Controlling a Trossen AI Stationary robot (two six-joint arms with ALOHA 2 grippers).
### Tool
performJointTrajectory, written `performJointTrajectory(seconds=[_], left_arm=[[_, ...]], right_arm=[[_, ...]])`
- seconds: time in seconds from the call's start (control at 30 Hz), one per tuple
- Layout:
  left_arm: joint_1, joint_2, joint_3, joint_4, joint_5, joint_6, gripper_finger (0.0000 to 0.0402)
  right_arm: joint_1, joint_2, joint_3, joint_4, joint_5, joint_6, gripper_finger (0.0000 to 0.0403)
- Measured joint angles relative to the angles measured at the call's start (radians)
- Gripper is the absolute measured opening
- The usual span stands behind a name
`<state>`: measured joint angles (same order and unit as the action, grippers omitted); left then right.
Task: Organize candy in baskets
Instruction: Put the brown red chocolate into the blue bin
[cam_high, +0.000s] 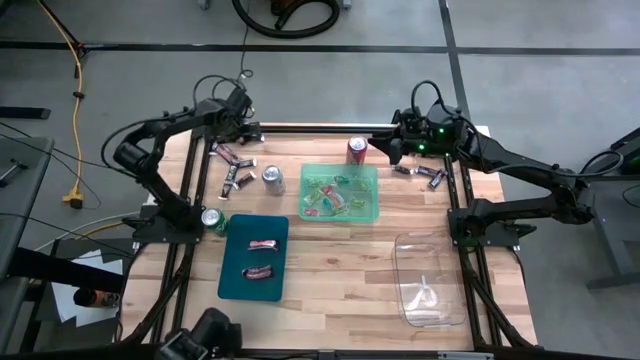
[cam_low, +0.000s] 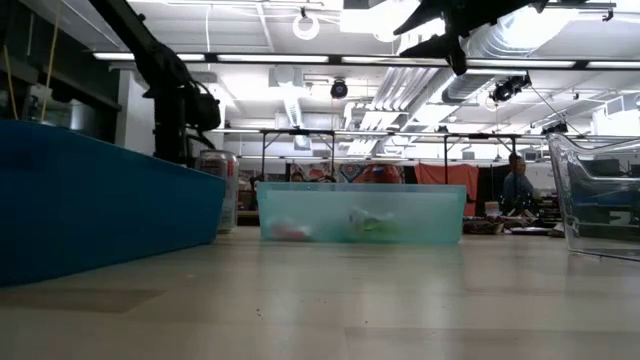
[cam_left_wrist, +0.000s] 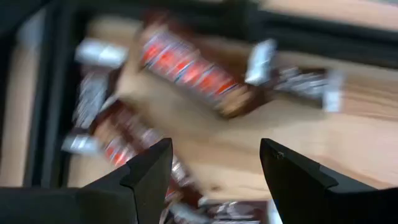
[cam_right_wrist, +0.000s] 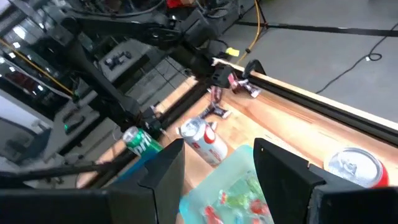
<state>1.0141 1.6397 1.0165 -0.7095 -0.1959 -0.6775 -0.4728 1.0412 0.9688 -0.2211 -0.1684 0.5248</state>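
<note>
- Left gripper (cam_high: 232, 117) at the far-left corner of the light wooden table (cam_high: 330, 280), low over a scatter of dark-wrapped mini candy bars (cam_high: 234, 168). Jaws part open, nothing between them; in the left wrist view the same gripper (cam_left_wrist: 214, 165) frames a red-and-brown wrapped mini bar (cam_left_wrist: 189, 68) lying on the wood, not touching either finger.
- Right gripper (cam_high: 384, 143) raised above the far edge of the table, just beyond the translucent light green rectangular basket (cam_high: 340, 193). Fingers parted, empty; right wrist view (cam_right_wrist: 217, 168) looks down past them onto that basket.
- Green basket holds several small candies in red and green wrappers (cam_high: 328, 196).
- Opaque dark teal rectangular basket (cam_high: 254, 257) on the left-near side holds two red-and-dark wrapped bars (cam_high: 262, 245), one above the other, apart.
- Clear plastic rectangular basket (cam_high: 430, 277) on the right-near side; contents cannot be told.
- A few more dark-wrapped small candies (cam_high: 420, 174) lie on the table to the right of the green basket, near the frame rail.
- Three upright soda cans: red can (cam_high: 357, 151) at the green basket's far edge, silver can (cam_high: 272, 179) just left of it, green can (cam_high: 212, 219) beside the teal basket's far-left corner.
- Low view: a person (cam_low: 517, 185) in the room behind.
</note>
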Motion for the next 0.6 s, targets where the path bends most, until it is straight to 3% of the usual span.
performJointTrajectory(seconds=[0.13, 0.2, 0.37, 0.6], left_arm=[[-0.021, -0.058, -0.125, 0.034, -0.049, -0.225, 0.0230], [-0.034, -0.089, -0.174, 0.079, -0.075, -0.261, 0.0229], [-0.041, -0.128, -0.211, 0.088, -0.130, -0.447, 0.0229], [-0.042, -0.101, -0.259, 0.114, -0.103, -0.563, 0.0222]], right_arm=[[0.000, 0.000, 0.000, -0.042, 0.000, -0.028, 0.0186], [0.000, 0.000, 0.000, -0.067, -0.001, -0.034, 0.0186], [0.000, 0.000, 0.000, -0.118, -0.002, -0.036, 0.0186], [0.000, 0.000, 0.000, -0.145, -0.003, -0.068, 0.0186]])
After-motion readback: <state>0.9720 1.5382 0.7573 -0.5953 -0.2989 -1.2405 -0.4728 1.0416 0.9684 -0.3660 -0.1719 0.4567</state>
